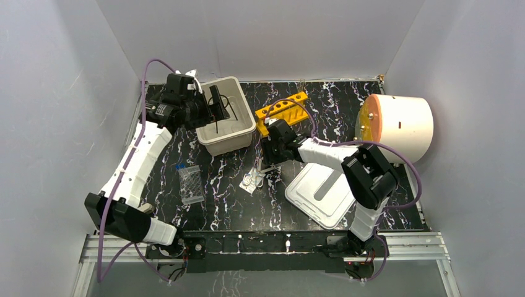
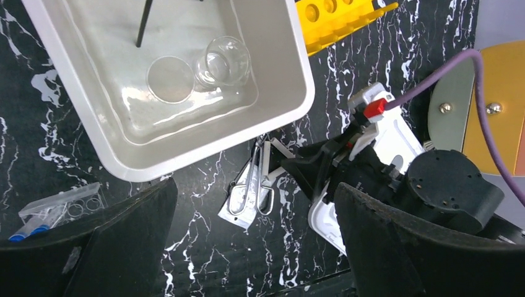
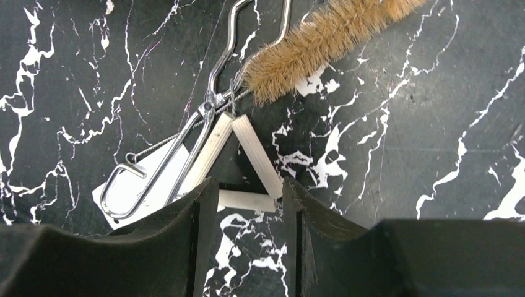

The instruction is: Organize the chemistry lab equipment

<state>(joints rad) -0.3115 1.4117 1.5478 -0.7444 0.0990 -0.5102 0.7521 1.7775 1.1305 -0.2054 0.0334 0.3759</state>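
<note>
Right gripper [image 3: 247,184] is reaching down at the middle of the table [image 3: 402,154]. Its jaws are standing about half apart and straddling the near bar of the white triangle [image 3: 257,151]. Each finger is sitting at one end of that bar, and I cannot tell whether the pads are pressing on it. Thin metal tweezers [image 3: 186,141] are lying right alongside the triangle's left bar, partly on a white card [image 3: 124,189]. The tan brush [image 3: 328,34] is ending just beside their pivot.

Left gripper [image 1: 215,105] is hovering over the white bin [image 2: 291,93] with its fingers spread fully, holding nothing. In the bin a clear glass dish [image 2: 170,78] is lying flat beside a tipped glass beaker [image 2: 227,59]. Two blue-capped vials are lying at a clear well plate, well to the left of the tweezers.
</note>
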